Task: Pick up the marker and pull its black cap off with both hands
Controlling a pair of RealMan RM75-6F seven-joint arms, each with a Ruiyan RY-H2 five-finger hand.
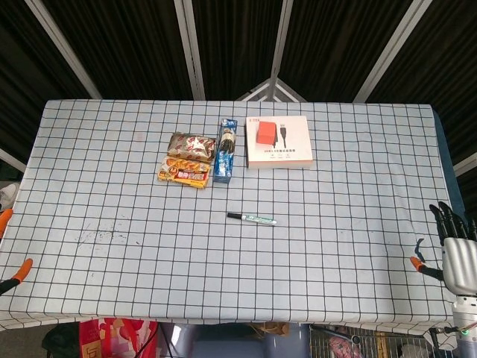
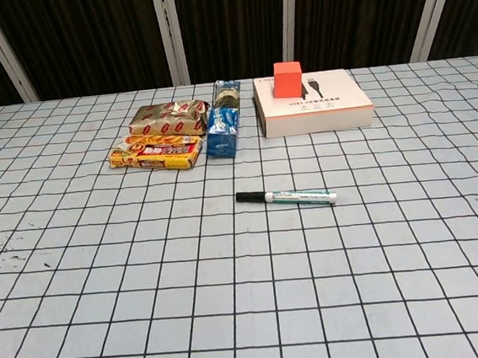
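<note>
Marker (image 1: 251, 218) lies flat near the middle of the bench (image 1: 112, 186), on the checked cloth, with its black cap (image 1: 234, 215) pointing left and its white barrel running right; nothing touches it. In the chest view the same marker (image 2: 286, 196) rests alone on the grid, well apart from the things farther back. Beyond it, to the far left, two snack packets (image 1: 186, 159) sit one in front of the other, just beside a blue packet (image 1: 225, 153) that lies lengthwise front to back. To the right of that is a white box (image 1: 278, 142) with an orange block (image 2: 287, 79) standing on its left part. The right hand (image 1: 455, 250) shows at the right edge of the head view, off the bench's near corner, its fingers (image 1: 440, 221) straight, spread and holding nothing. Orange tips (image 1: 16, 270) show at the left edge; the left hand's state cannot be told.
</note>
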